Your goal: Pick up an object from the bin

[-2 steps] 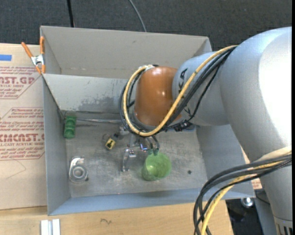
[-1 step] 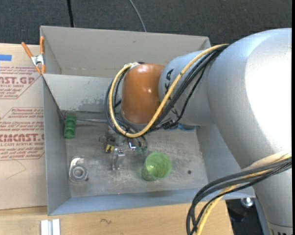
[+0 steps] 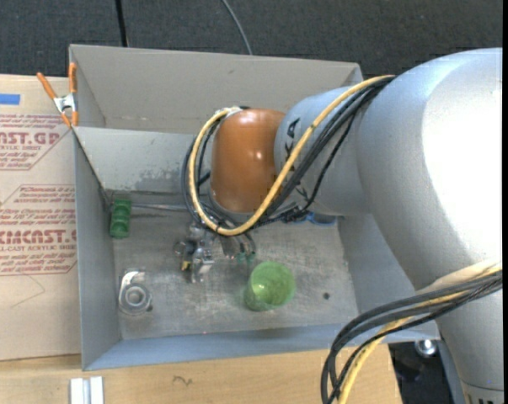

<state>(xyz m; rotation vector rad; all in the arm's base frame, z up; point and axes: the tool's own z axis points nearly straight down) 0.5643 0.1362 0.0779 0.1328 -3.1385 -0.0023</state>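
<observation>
My gripper (image 3: 205, 256) hangs under the orange wrist cover, low over the middle of the bin floor. A translucent green cup (image 3: 269, 286) lies just to its right and a little nearer the front wall. At the front left corner rests a small clear, silvery round piece (image 3: 134, 293). By the left wall lies a green ridged cylinder (image 3: 119, 217) with a thin grey rod running from it toward the gripper. Nothing shows held in the gripper.
The arm and its yellow and black cables cover the right half and the back of the bin. A bit of blue shows under the arm at the right. Bare floor lies between the gripper and the left wall.
</observation>
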